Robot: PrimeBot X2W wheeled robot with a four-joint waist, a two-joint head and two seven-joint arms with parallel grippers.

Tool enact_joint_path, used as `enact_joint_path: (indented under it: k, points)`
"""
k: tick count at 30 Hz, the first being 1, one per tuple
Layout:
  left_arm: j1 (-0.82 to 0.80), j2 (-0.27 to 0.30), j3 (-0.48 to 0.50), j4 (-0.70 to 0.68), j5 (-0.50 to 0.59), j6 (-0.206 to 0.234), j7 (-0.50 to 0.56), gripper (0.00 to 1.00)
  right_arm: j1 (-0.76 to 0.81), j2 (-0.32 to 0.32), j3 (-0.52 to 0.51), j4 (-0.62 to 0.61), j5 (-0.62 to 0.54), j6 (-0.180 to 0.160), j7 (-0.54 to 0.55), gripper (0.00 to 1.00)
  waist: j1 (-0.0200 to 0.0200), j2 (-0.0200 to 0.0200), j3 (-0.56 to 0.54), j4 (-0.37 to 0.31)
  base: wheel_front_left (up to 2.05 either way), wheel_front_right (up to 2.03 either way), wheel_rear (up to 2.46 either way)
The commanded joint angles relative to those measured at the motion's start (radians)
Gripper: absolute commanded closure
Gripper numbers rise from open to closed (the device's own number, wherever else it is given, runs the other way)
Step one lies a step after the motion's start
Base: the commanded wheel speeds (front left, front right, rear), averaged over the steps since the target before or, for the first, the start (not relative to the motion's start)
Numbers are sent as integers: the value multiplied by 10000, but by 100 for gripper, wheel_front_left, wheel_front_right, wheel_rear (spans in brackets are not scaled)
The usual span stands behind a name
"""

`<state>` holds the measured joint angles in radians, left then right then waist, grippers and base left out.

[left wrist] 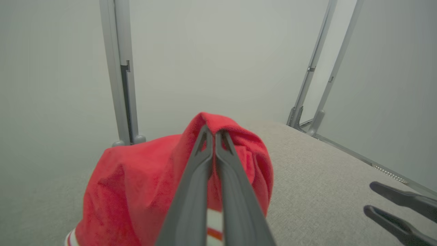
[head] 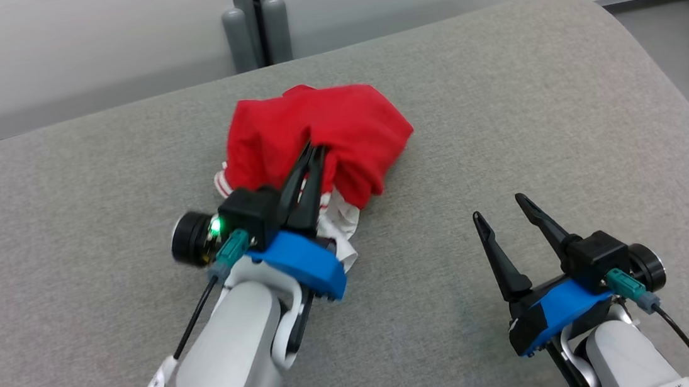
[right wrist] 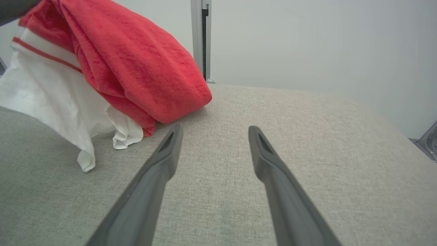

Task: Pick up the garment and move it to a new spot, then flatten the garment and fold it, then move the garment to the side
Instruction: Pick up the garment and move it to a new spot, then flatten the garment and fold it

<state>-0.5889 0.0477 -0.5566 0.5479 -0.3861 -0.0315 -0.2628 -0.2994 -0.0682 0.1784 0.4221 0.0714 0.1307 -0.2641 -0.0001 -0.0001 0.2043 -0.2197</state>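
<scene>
One gripper does the work: the left gripper (head: pixel 314 150) has its jaws pressed together on a raised fold of the red-and-white garment (head: pixel 350 123), bunched near the middle of the grey padded surface (head: pixel 70 232); a pinch at the top should let the bundle hang clear for carrying, though whether it is fully lifted I cannot tell. The right gripper (head: pixel 500 207) sits well apart, jaws spread and empty, probably free for the flattening.

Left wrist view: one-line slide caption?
Left gripper, jaws shut, pinches a raised fold of the red garment over the grey fabric surface.
</scene>
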Motion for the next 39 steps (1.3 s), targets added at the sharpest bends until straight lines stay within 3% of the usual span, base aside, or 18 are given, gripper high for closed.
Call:
enact_joint_path:
  k: [1, 2, 11, 20, 25, 30, 39]
  points:
    - [390, 44, 177, 130, 109, 155, -30, 15, 162, 47, -61, -6, -4, 1, -5, 0, 1, 1, -46, 101, 0, 0, 0]
    - [624, 38, 262, 261, 165, 241, -30, 0, 201, 58, -73, -24, -1, 1, -5, 0, 1, 1, -88, 167, 0, 0, 0]
    - [3147, 297, 2795, -168, 639, 767, -30, 0, 557, 120, -163, -15, -7, 1, -5, 0, 1, 1, -737, 765, 0, 0, 0]
    - [5472, 79, 5028, -1597, 1286, 672, -30, 0, 1116, 154, -190, 123, -58, 1, -5, 0, 1, 1, -1483, 1225, 0, 0, 0]
    - [5846, 32, 5186, -1735, 1432, 482, -30, 0, 1269, 163, -131, 148, -25, 1, -5, 0, 1, 1, -1501, 1344, 0, 0, 0]
    - [5503, 27, 4675, -1757, 1162, 466, -30, 0, 946, 138, -122, 265, -78, 1, -5, 0, 1, 1, -1220, 1691, 0, 0, 0]
    - [4950, 28, 3788, -1802, 721, 674, -29, 0, -8, -194, 919, 1562, 207, 1, -5, 0, 1, 1, -394, 3066, 0, 0, 0]
